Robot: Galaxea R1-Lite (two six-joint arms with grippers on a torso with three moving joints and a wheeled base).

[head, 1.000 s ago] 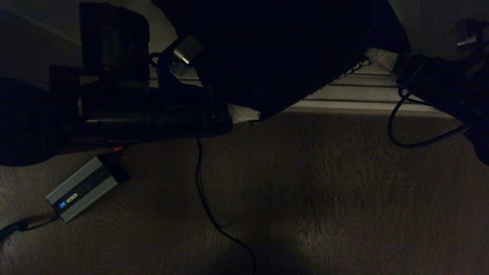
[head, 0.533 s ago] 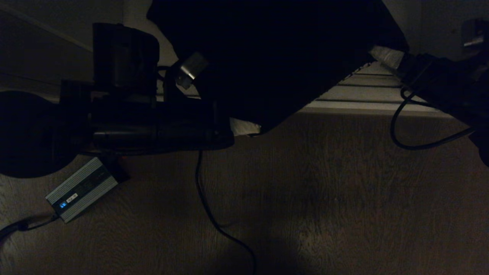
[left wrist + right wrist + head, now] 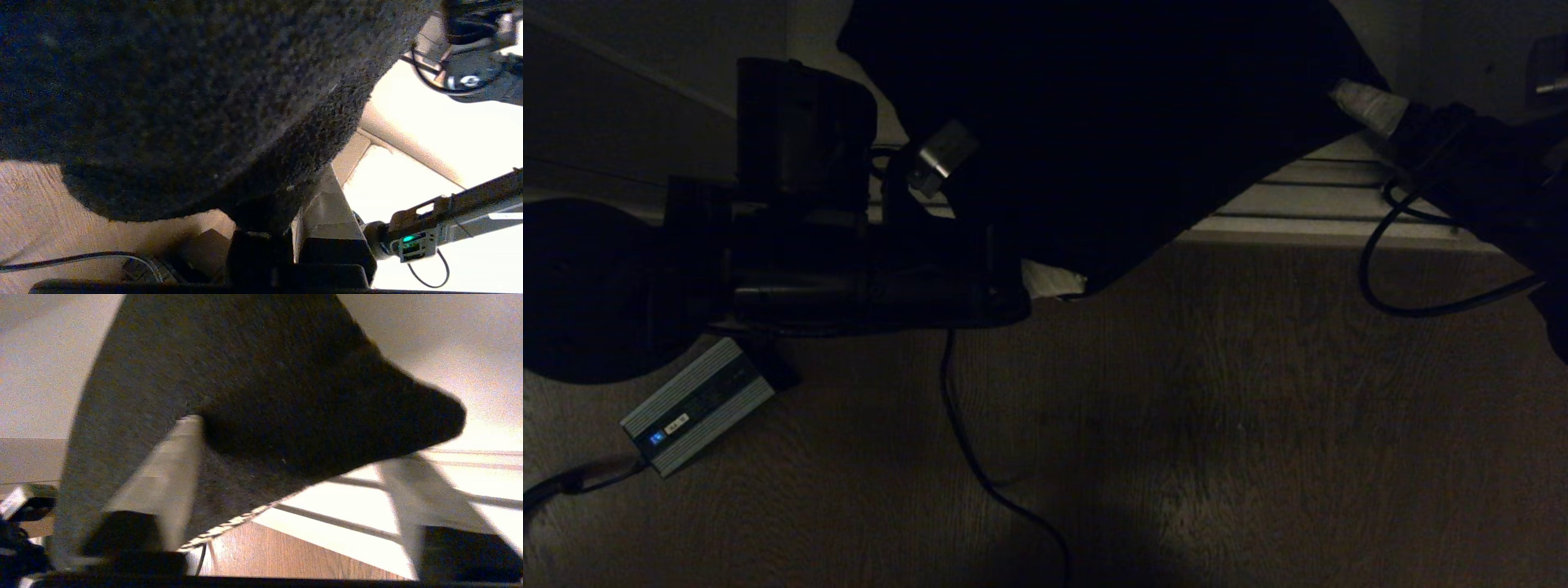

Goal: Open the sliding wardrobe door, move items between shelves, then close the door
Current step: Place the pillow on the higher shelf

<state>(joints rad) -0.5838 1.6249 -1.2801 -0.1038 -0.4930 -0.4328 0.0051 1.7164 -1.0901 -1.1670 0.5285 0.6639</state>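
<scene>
A cushion with a plain black back and a houndstooth edge hangs above the floor between both arms. My left gripper is shut on its lower corner. In the left wrist view the dark fabric is pinched in the left gripper. My right gripper is at the cushion's right corner. In the right wrist view the right gripper stands open, its pale fingers far apart with the cushion hanging between them. The sliding wardrobe door and the shelves cannot be made out.
The ribbed pale metal floor track runs behind the cushion. A grey power brick lies on the wood floor at the left, and a black cable trails across the middle. Another cable loop hangs from the right arm.
The left arm has shifted right and lower in the head view, carrying the cushion's lower corner down. The right gripper's finger has moved slightly right and up along the cushion's edge.
</scene>
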